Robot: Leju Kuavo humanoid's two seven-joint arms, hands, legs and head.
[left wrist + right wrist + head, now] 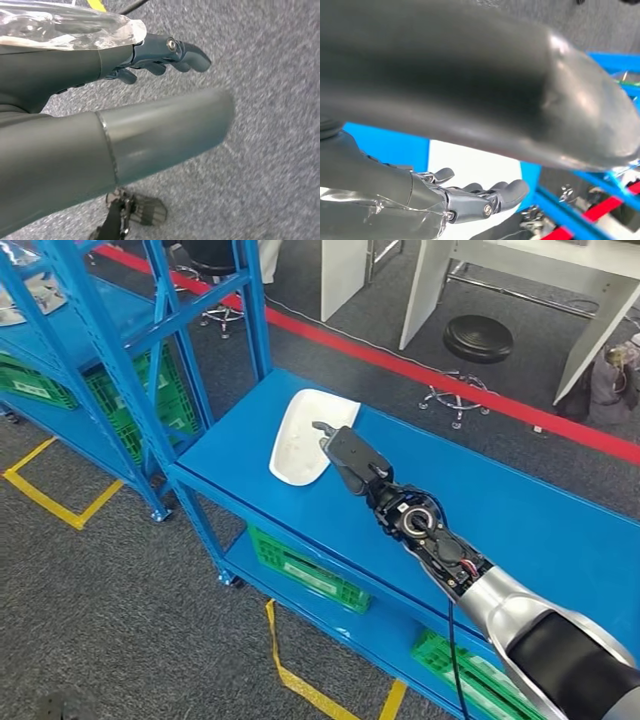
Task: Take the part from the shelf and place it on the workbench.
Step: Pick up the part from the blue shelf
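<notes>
The part (302, 438) is a white curved shell lying on the top board of the blue shelf (513, 510), near its far left end. My right hand (349, 458) reaches out over the board and sits at the part's right edge, fingers stretched and holding nothing. The right wrist view has those fingers (486, 196) spread just before the white part (471, 160); whether they touch it I cannot tell. My left hand (162, 55) hangs over grey carpet with its fingers straight and nothing in it.
Green crates (309, 572) stand on the shelf's lower board. A second blue rack (113, 350) with green crates stands to the left. Yellow tape (290, 675) marks the carpet in front. Beyond a red floor line (453, 380) are a black stool (477, 340) and white table legs.
</notes>
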